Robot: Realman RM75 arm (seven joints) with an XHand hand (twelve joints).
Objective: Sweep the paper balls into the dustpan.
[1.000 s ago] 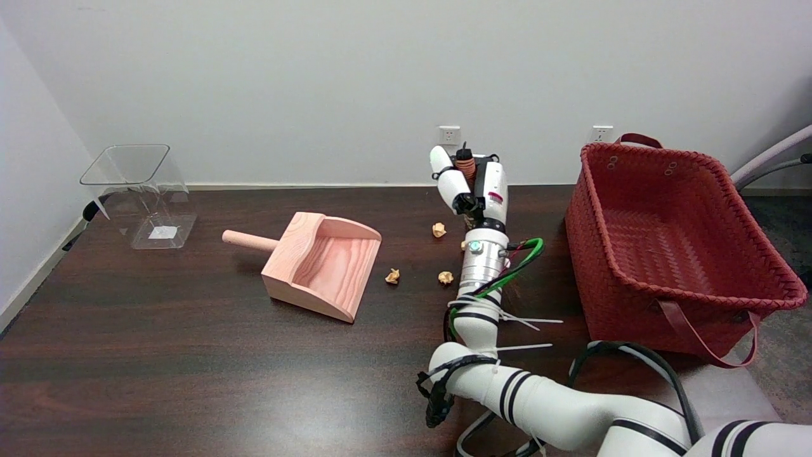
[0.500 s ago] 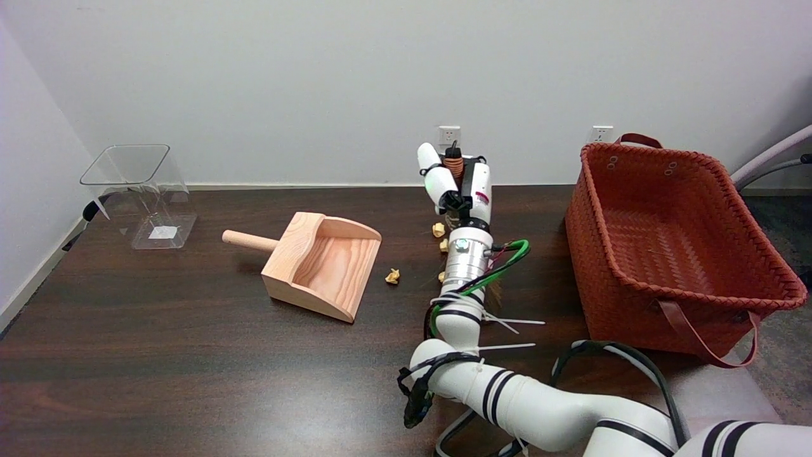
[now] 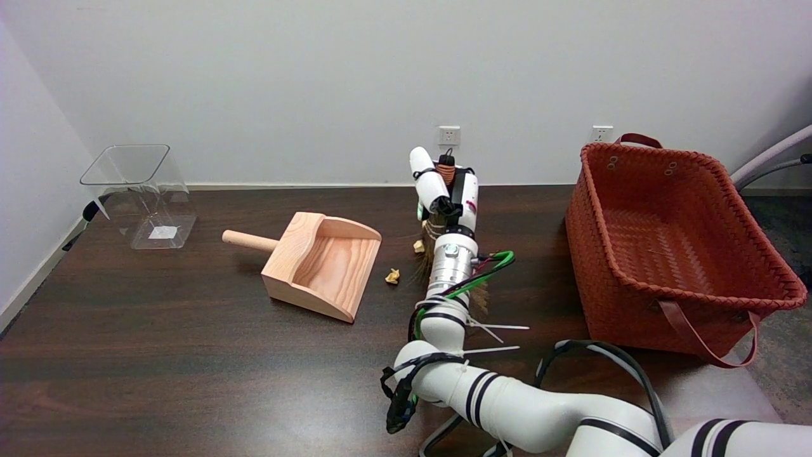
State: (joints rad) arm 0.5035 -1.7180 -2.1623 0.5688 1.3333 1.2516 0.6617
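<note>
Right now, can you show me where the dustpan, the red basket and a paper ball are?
dustpan (image 3: pixel 323 263), head view, inside floor.
red basket (image 3: pixel 660 254), head view, inner woven bottom.
paper ball (image 3: pixel 392 276), head view, its middle.

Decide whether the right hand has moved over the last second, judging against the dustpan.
Yes. The right hand, holding a brush, has moved left, toward the dustpan, which has stayed put.

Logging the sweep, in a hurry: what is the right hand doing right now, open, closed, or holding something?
Right hand: closed around the handle of a small brush, bristles down near the paper balls.
</note>
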